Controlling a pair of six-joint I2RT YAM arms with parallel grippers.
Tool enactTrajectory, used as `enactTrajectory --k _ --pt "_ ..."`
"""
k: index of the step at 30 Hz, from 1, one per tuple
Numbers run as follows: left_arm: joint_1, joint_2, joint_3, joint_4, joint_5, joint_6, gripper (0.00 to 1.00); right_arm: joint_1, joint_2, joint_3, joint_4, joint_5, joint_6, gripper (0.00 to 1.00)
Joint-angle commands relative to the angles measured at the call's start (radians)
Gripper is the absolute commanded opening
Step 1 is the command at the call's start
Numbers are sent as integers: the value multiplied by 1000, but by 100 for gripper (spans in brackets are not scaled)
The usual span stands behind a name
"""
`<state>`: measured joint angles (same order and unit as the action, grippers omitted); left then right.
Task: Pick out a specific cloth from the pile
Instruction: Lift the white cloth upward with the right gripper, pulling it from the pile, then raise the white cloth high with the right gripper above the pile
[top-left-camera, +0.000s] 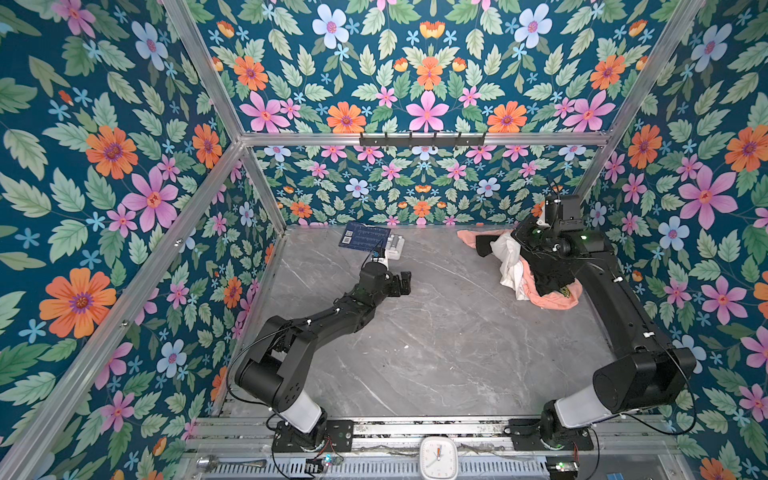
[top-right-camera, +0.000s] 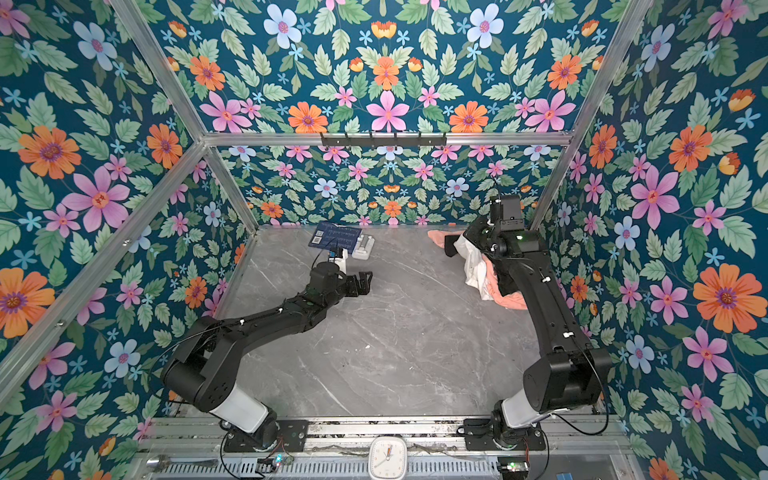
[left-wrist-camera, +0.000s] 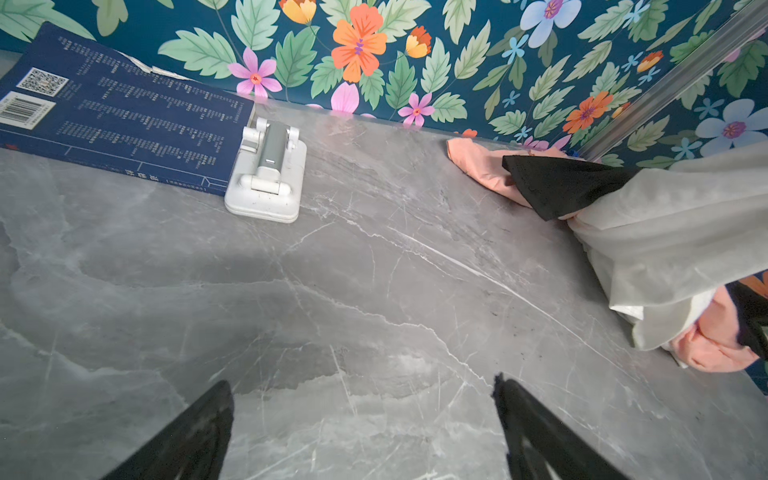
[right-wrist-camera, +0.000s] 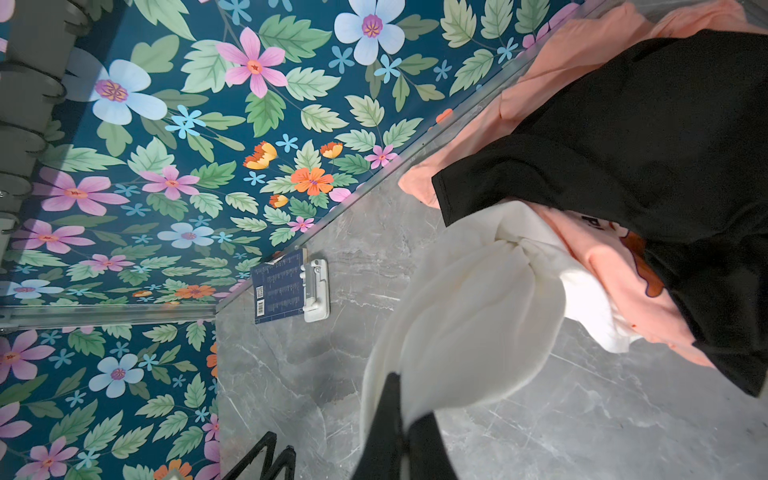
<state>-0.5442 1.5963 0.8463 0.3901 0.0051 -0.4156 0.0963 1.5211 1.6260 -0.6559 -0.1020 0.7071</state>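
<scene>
Only the right wrist view shows the grip: the right gripper (right-wrist-camera: 405, 419) has its jaws pinched tight on a bunched fold of the white cloth (right-wrist-camera: 469, 316). The cloth fans out from the fingertips to the pile (right-wrist-camera: 582, 54) and ends on the peach garment (right-wrist-camera: 602, 270), beside the black garment (right-wrist-camera: 665, 145). In both top views the wrist hides that pinch, and only white fabric draping below the hand is visible. The left gripper (left-wrist-camera: 362, 384) hangs spread wide and empty over the marble table (left-wrist-camera: 374, 291), with the cloth well off to one side of its fingers. Ahead of it lies a blue book (left-wrist-camera: 120, 112) with a QR code and barcode, its print too fine to read, touching a white stand (left-wrist-camera: 268, 174). The peach garment bears an orange print and a letter "P".
</scene>
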Motion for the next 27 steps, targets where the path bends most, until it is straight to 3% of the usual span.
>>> enactTrajectory --k 1,27 --pt "-2 -8 -3 21 -7 1 100 1 -3 22 1 17 -1 0" --pt "-2 -12 -23 45 -5 1 100 1 -30 213 -99 119 -63 0"
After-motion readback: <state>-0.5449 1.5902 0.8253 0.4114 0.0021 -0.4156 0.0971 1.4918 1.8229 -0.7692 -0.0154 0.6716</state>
